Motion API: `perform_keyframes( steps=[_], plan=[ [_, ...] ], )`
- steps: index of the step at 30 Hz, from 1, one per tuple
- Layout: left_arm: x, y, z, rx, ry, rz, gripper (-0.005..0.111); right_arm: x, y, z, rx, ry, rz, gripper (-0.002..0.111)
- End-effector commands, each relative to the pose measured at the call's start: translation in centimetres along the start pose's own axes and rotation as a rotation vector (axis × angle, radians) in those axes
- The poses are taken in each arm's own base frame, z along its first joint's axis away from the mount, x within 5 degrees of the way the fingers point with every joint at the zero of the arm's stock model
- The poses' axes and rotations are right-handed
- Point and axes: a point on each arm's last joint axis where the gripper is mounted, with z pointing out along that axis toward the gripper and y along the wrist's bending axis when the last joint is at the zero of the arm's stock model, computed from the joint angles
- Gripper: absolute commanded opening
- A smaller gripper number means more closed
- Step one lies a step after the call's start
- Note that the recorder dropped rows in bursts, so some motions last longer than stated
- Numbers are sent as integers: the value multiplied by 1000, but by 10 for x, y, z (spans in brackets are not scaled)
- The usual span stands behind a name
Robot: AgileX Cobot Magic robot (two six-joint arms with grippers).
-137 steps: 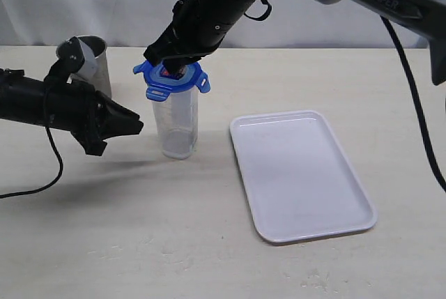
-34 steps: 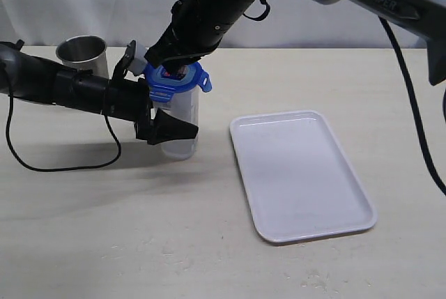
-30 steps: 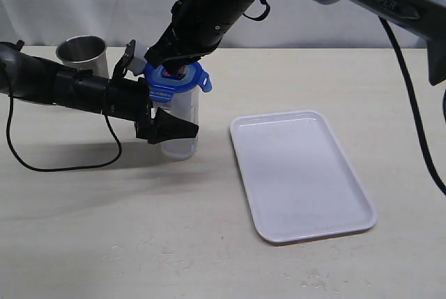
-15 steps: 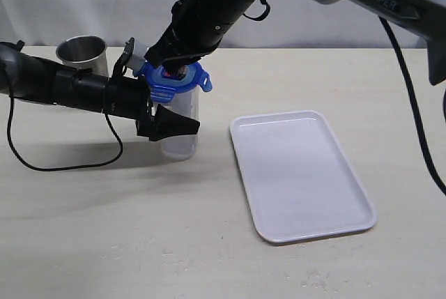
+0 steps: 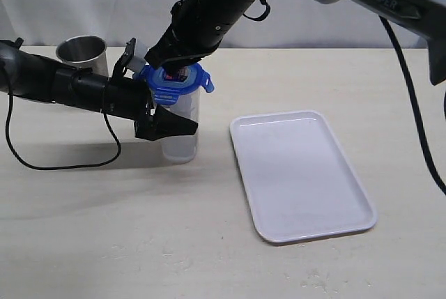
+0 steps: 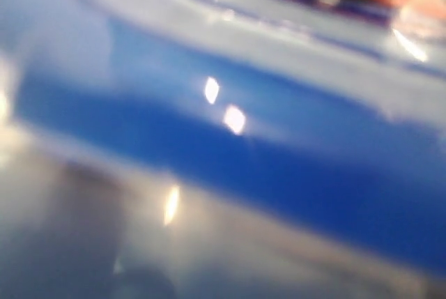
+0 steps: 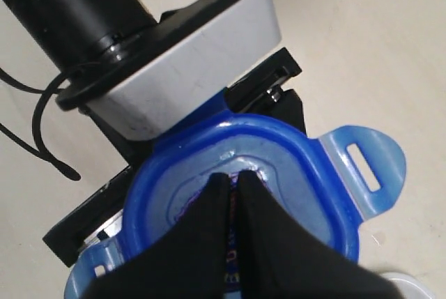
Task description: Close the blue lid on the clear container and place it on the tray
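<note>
The clear container [image 5: 182,132] stands upright on the table left of the white tray [image 5: 300,173]. The blue lid [image 5: 188,83] sits on its mouth, tabs sticking out. From above, my right gripper [image 5: 175,70] is shut, with its black tips [image 7: 233,173] resting on the lid's [image 7: 306,194] recessed top. My left gripper [image 5: 166,104] reaches in from the left just under the lid. It is open, with one of its fingers [image 7: 284,97] on either side of the container; contact is unclear. The left wrist view is filled by the blurred lid [image 6: 279,194].
A grey metal cup [image 5: 80,49] stands at the back left, behind the left arm. The left arm's cable trails over the table at the left. The right arm slants down from the upper right, above the tray's far end.
The left gripper came in from the left and now straddles the container. Over the last second its jaws have drawn slightly closer. The right gripper stays shut on top of the lid.
</note>
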Motion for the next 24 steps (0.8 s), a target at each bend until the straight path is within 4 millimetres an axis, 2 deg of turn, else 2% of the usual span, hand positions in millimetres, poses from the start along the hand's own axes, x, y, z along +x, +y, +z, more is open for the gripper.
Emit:
perform_keyframes(
  steps=[1, 5, 8, 14, 16, 19, 24],
  plan=[
    [2, -2, 4, 14, 42, 49, 0, 5, 2, -9, 23, 54, -42, 15],
    [1, 1, 2, -20, 19, 33, 0, -3, 8, -38, 43, -7, -47, 35],
    [-1, 3, 2, -38, 3, 23, 0, -7, 14, -60, 55, -46, -54, 45],
    [0, 5, 2, -60, 14, 22, 0, -12, 27, -105, 77, -125, -78, 45],
    [0, 5, 2, -60, 13, 24, 0, -11, 30, -113, 85, -135, -65, 45],
    [-4, 7, 1, -55, 26, 54, 0, -7, 28, -113, 120, -134, -48, 45],
    [-13, 10, -1, -55, 28, 93, 0, 4, 11, -88, 247, -140, -13, 45]
  ],
)
